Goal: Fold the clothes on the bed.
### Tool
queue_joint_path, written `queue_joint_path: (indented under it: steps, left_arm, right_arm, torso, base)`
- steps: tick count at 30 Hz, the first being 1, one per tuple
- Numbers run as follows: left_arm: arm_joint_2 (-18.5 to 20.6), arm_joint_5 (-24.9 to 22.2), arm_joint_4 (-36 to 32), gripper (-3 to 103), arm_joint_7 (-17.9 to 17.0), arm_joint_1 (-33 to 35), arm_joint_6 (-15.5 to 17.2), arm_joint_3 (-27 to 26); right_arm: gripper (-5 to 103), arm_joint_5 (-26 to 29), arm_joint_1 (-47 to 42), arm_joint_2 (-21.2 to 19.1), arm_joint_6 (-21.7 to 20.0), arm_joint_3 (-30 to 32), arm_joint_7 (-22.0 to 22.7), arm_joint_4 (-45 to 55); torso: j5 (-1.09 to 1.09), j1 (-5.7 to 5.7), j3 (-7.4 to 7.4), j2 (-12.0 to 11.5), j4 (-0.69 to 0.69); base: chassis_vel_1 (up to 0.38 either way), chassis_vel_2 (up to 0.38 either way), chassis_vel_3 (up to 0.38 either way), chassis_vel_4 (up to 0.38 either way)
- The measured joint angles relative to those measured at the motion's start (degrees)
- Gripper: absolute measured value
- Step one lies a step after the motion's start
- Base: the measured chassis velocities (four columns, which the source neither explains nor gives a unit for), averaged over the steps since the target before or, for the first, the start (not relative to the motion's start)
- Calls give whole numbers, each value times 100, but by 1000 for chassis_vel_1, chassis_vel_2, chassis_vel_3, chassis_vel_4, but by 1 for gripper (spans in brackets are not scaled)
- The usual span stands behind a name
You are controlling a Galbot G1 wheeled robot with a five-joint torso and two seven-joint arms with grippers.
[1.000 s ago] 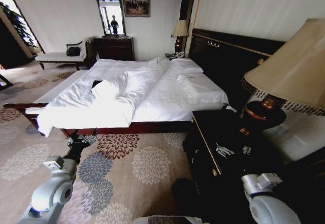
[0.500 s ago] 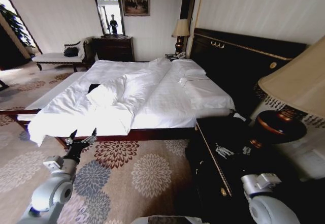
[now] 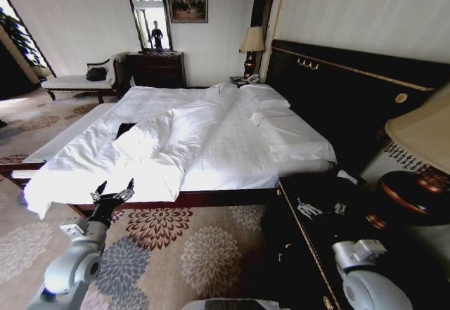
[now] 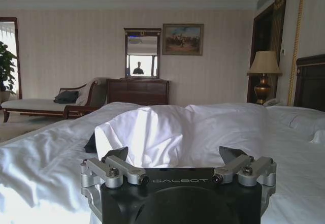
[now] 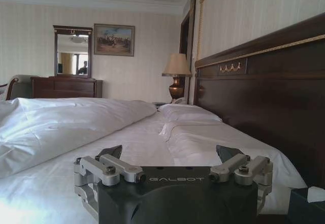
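Left claw (image 3: 112, 191) up at the near edge of the bed (image 3: 232, 148), at about seven o'clock in the head view, fingers spread wide and holding nothing. Same claw seen from its own wrist (image 4: 177, 155), two dark fingertips well apart, with rumpled white duvet (image 4: 172, 132) rising just beyond them. Right claw (image 5: 172, 153) likewise released, fingers parted, nothing between them, facing along the mattress beside the tall dark headboard (image 5: 264, 92). Right arm low at five o'clock in the head view, beside a dark nightstand (image 3: 316, 211).

Out from the left claw: duvet (image 3: 133, 155) bunched and hanging over the near side of the bed. A sliver of the black T-shirt (image 3: 125, 128) peeking out at about ten o'clock from the heap, mostly buried under white fabric; same dark patch low beside the fold in the left wrist view (image 4: 91, 144). No lettering to be made out on the shirt.

Further off, pillows (image 3: 271, 106) against the headboard, a lamp (image 3: 252, 43) at twelve o'clock, a floral carpet (image 3: 190, 240) underneath.
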Motion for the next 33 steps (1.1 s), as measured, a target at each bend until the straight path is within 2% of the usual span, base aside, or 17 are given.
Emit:
queue_joint_path:
  steps: [33]
  left_arm:
    - [-103,191,-212,100,90,199,-62,109]
  right_arm:
    - [100,56,-26,86,-80,-34,186,86]
  torso:
    - [0,-1,0,1,1]
  base:
    - [-160,166,163,-161]
